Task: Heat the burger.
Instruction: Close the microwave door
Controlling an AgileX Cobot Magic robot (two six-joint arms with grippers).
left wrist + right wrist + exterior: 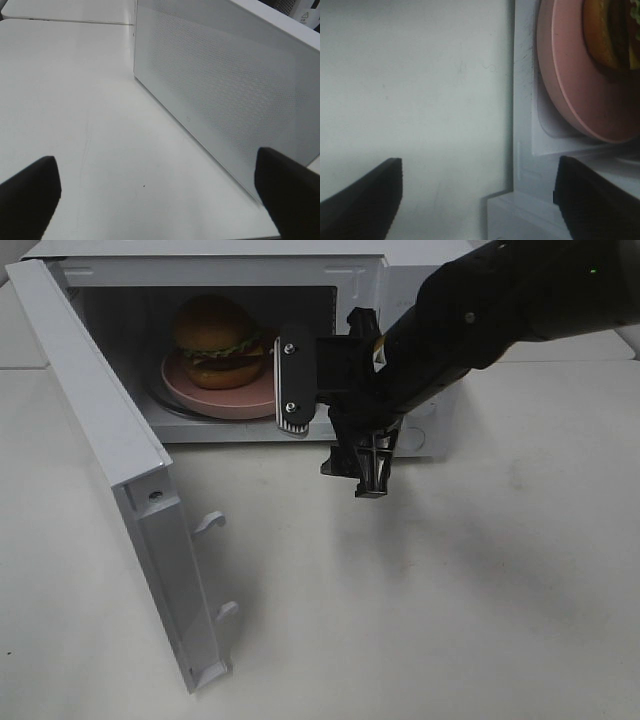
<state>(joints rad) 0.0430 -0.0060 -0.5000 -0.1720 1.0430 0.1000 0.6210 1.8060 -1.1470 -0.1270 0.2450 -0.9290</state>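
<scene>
Hanging with fingers apart and empty, the left hand (160,196) faces the open door (108,435). The burger (213,338) sits on a pink plate (243,400) inside the microwave (425,280), at eleven o'clock in the high view. It looks light, soft and glossy, with layers likely to slide, so the plate's rim seems the safer hold. At its four o'clock, the right hand (480,197) has fingers apart and holds nothing. No writing is legible.

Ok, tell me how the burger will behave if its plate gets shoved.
The burger stands tall for its base, so a sharp shove would probably tip it. Its stacked layers may shear apart. The smooth pink plate likely lets it slide.
</scene>
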